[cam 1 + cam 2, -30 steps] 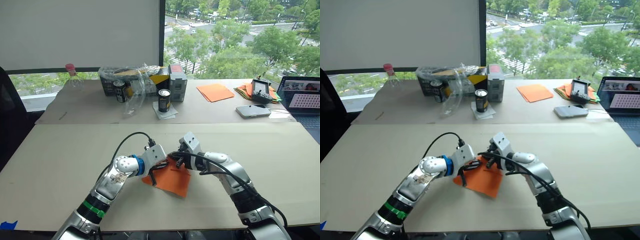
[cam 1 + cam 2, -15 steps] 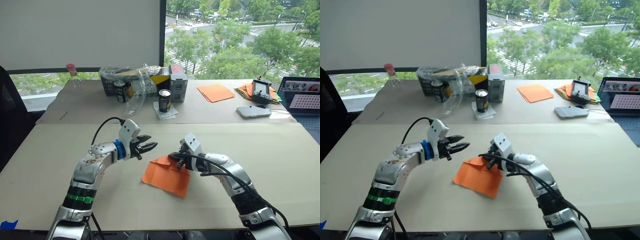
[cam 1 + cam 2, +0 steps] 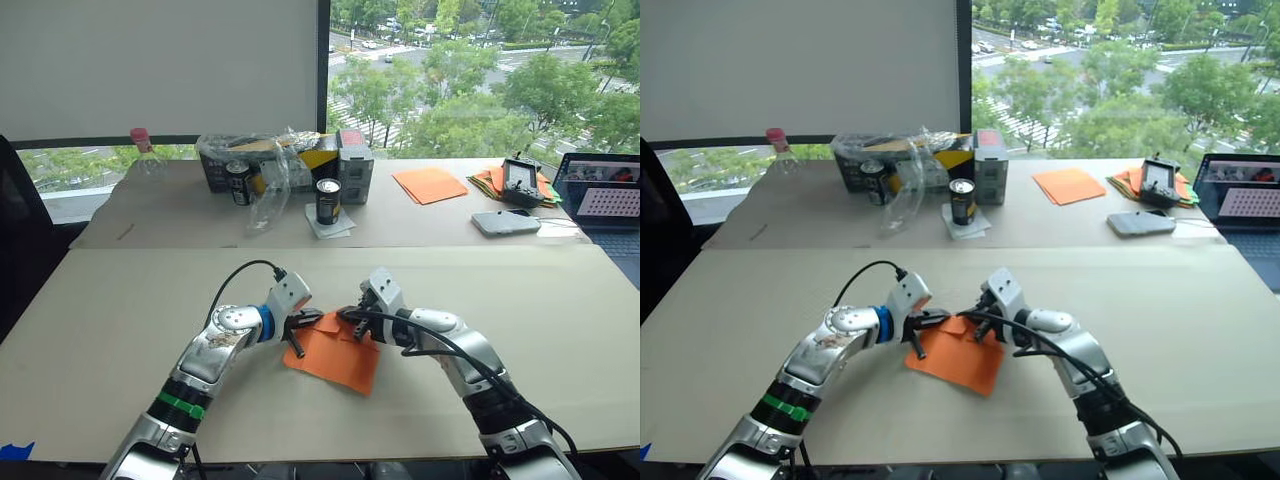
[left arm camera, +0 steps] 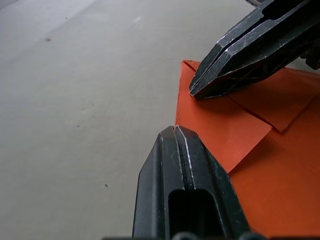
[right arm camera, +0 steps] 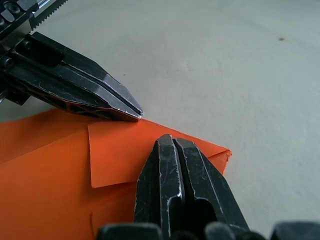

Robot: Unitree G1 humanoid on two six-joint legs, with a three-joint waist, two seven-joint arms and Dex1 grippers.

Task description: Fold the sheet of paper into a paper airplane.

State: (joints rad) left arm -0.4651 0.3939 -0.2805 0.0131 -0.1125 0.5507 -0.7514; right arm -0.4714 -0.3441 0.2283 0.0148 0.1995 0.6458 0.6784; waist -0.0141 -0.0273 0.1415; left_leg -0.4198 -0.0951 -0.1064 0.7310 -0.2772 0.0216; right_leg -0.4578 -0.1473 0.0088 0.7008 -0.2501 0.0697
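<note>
Orange sheet of paper [image 3: 335, 352] lies flat on table [image 3: 120, 320], front-centre, btwn both arms, 2 corner flaps folded over at far edge. Left gripper [image 3: 303, 322] at sheet's far-left edge; fingers [image 4: 182, 165] pressed together, nothing btwn them, tips just over flap's edge. Right gripper [image 3: 352, 318] at far corner of sheet, fingers [image 5: 177, 172] also closed tight w/ nothing held, tips resting on/just above folded flap. The 2 grippers' tips nearly meet over the flaps. Whether tips actually touch paper: cannot tell.
</note>
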